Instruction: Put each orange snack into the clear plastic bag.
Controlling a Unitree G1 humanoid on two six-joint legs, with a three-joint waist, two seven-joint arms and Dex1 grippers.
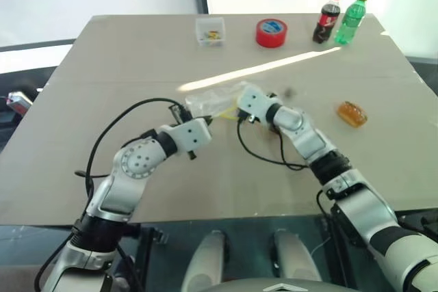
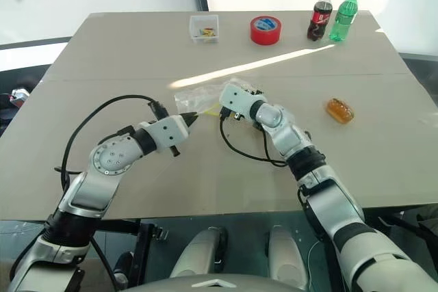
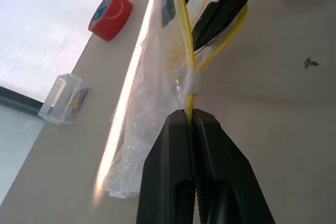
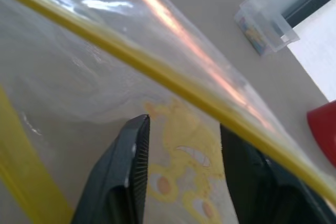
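The clear plastic bag lies mid-table, its yellow strip pulled taut. My left gripper is shut on that strip at the bag's near corner. Coming in from the right, my right gripper has its black fingers apart and pushed into the bag's mouth, one yellow strip running above them. Between them I see only the bag's film and a yellow print. One orange snack in a shiny wrapper lies on the table to the right of the right arm, apart from both grippers.
Along the far edge stand a small clear box, a red tape roll, a cola bottle and a green bottle. Black cables hang in loops from both wrists over the table.
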